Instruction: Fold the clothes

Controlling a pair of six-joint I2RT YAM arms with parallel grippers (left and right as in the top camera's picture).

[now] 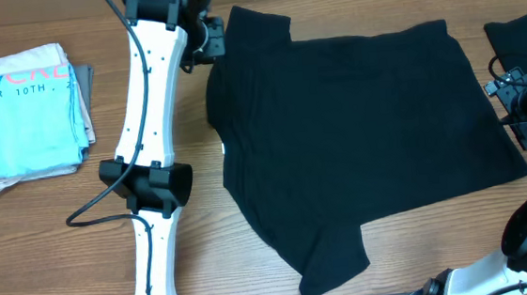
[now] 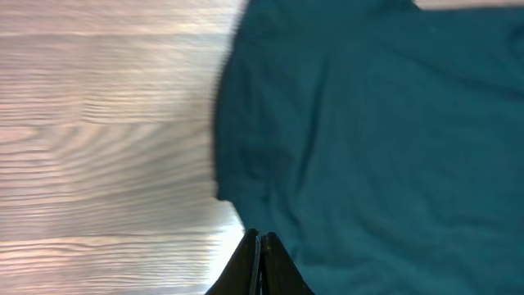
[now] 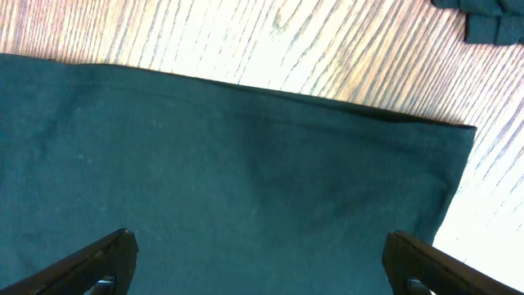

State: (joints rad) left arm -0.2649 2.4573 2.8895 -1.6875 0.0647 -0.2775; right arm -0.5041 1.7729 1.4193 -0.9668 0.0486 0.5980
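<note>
Black shirt [image 1: 356,131] could bunch if the left gripper [image 2: 259,242], clenched by its upper-left sleeve, pulls alone while the right gripper [image 3: 260,250] hangs spread over the hem.

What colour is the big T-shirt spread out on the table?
The T-shirt is plain black, with no print; the overhead view shows it best.

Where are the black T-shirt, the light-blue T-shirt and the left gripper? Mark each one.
black T-shirt [image 1: 366,130], overhead view, middle of its body.
light-blue T-shirt [image 1: 26,119], overhead view, top face of the folded shirt.
left gripper [image 2: 259,239], left wrist view, closed fingertips.
</note>
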